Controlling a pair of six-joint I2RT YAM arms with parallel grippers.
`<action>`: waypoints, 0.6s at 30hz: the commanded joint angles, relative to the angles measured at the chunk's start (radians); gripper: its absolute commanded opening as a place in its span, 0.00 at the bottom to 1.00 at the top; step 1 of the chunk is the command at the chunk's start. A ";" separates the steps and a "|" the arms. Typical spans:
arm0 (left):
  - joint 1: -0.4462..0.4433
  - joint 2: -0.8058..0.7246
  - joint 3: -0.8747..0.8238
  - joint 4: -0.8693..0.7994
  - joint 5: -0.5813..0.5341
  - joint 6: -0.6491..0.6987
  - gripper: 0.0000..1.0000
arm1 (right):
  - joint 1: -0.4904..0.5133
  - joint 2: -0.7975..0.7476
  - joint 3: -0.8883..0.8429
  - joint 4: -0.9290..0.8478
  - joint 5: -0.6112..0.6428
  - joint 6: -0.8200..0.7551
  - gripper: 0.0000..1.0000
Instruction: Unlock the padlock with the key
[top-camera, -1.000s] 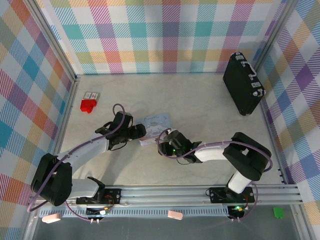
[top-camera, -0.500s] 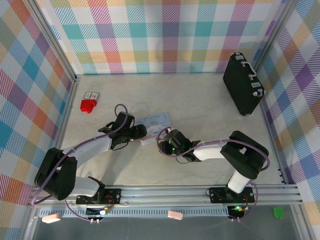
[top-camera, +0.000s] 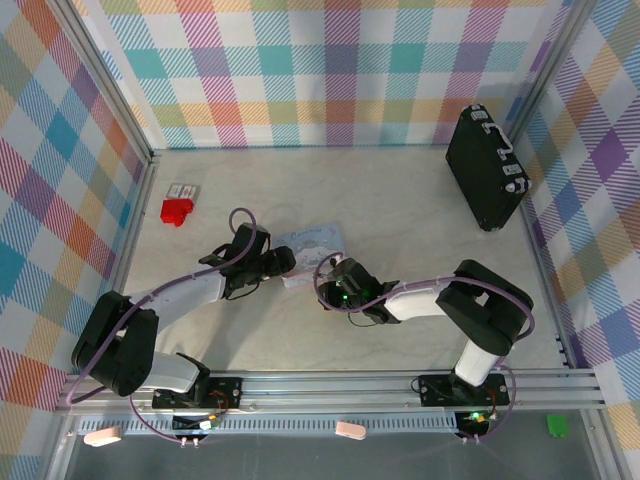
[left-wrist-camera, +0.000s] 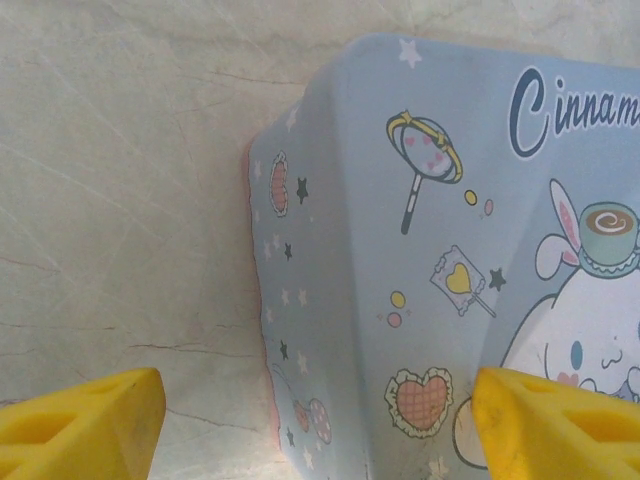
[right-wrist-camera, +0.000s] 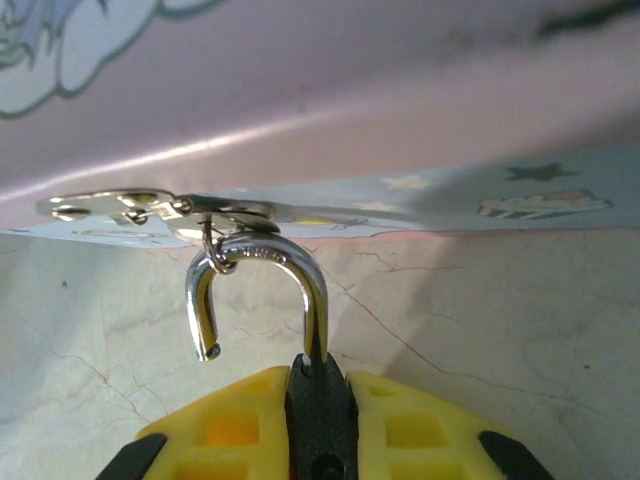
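Padlock (right-wrist-camera: 320, 425) in right gripper (right-wrist-camera: 320, 390); shackle (right-wrist-camera: 256, 256) at tin (left-wrist-camera: 400, 250)

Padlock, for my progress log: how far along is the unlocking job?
Done, it seems: one end of the shackle hangs free of the padlock, so it looks unlocked. In hand: the right gripper has its jaws shut on the padlock; the left gripper stands open at the blue tin. Left, if anything: the shackle is hooked through the tin's metal hasp.
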 joint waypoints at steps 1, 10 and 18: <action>0.013 0.033 -0.053 -0.053 -0.037 -0.044 0.78 | 0.008 -0.014 -0.010 0.020 -0.009 0.078 0.07; -0.004 -0.023 -0.120 -0.020 -0.056 -0.150 0.78 | 0.008 -0.018 -0.033 0.080 0.069 0.224 0.00; -0.043 -0.067 -0.150 -0.017 -0.096 -0.211 0.79 | 0.008 -0.024 -0.086 0.140 0.161 0.369 0.00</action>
